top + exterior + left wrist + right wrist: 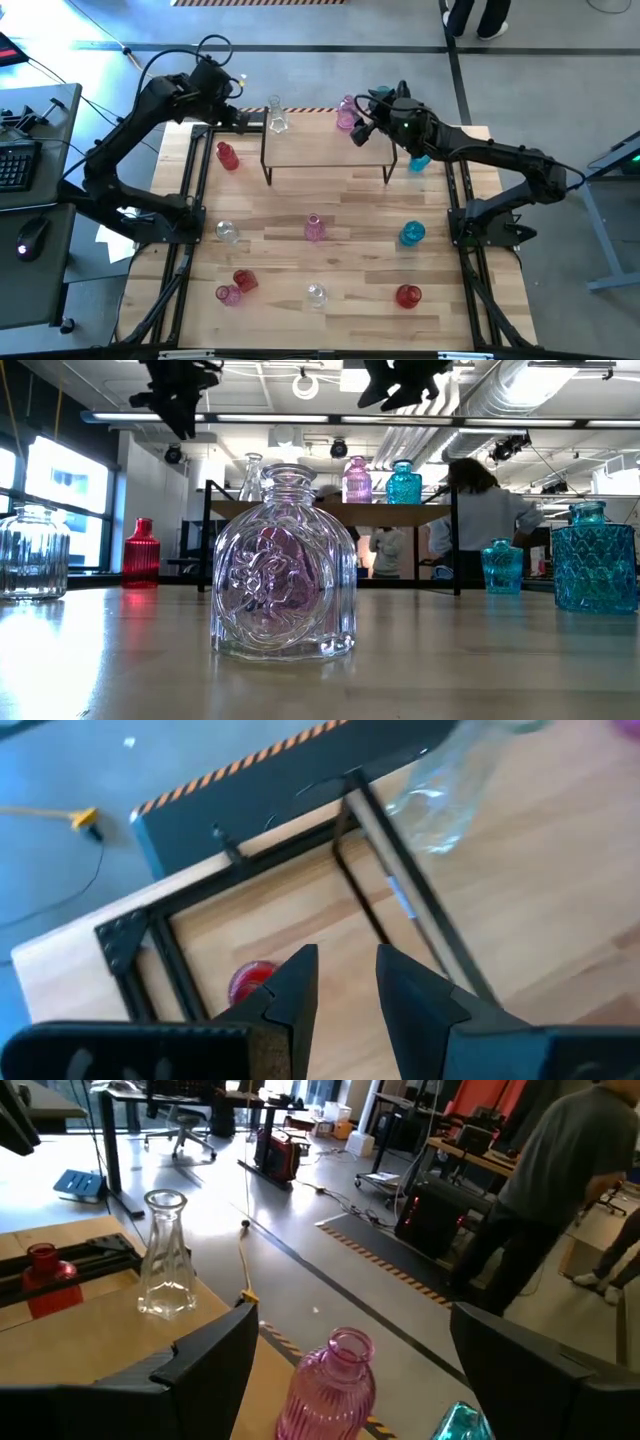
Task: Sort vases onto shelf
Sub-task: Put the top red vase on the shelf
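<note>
A: From above, what sits on the shelf [325, 140]?

B: A clear vase [277, 118] at its left far corner and a pink vase [347, 113] near the right. The left gripper [243, 118] hangs just left of the clear one, the right gripper [362, 118] by the pink one. Other vases stand scattered over the table [350, 240], with open wood between them.

A: Low view?

B: A clear bottle [285, 578] fills the front; the shelf stands behind.

A: Left wrist?

B: Its jaws are a narrow gap apart, empty, beside the shelf's edge.

A: Right wrist?

B: Jaws spread wide, empty, the pink vase between them. A person [560, 1190] stands beyond.
</note>
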Action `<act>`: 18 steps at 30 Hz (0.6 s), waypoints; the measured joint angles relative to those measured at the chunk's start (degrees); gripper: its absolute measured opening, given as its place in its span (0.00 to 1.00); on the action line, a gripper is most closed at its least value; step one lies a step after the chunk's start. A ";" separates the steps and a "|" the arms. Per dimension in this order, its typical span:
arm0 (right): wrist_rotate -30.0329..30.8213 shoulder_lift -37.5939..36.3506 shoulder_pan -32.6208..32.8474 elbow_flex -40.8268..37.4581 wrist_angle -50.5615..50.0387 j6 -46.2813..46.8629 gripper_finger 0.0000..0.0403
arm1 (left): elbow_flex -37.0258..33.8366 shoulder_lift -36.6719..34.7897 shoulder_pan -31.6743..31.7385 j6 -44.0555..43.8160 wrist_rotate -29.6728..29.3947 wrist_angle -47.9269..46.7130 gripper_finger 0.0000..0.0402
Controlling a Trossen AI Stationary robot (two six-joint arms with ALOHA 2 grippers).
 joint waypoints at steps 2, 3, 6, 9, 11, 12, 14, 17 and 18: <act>-1.45 0.00 -0.56 0.00 0.00 -0.11 0.79 | -0.02 1.05 0.91 -0.49 0.00 -0.73 0.23; -2.27 0.00 -0.86 0.00 -0.03 -0.01 0.79 | -0.02 1.49 1.26 -0.81 0.00 -1.12 0.23; -2.98 0.00 -1.54 0.00 0.00 0.02 0.79 | -0.02 2.88 2.47 -0.88 0.00 -2.56 0.23; -3.02 0.00 -2.02 0.00 0.00 -0.20 0.79 | -0.02 4.33 3.40 -0.90 -0.21 -4.85 0.23; -3.03 0.00 -2.06 0.00 -0.02 -1.18 0.79 | -0.67 5.04 3.78 -0.90 -1.30 -5.85 0.23; -3.04 0.00 -2.06 0.00 -0.02 -1.55 0.79 | -1.39 5.23 4.01 -0.94 -1.79 -6.23 0.23; -3.04 0.00 -2.06 0.00 0.00 -2.34 0.79 | -3.58 5.35 4.42 -1.22 -2.30 -6.60 0.23; -3.23 0.00 -2.04 -0.02 -0.02 -2.54 0.79 | -7.42 5.26 5.02 -1.27 -2.52 -6.32 0.23; -3.22 0.00 -2.04 0.00 0.00 -2.54 0.79 | -8.58 5.26 5.24 -1.30 -2.76 -6.08 0.23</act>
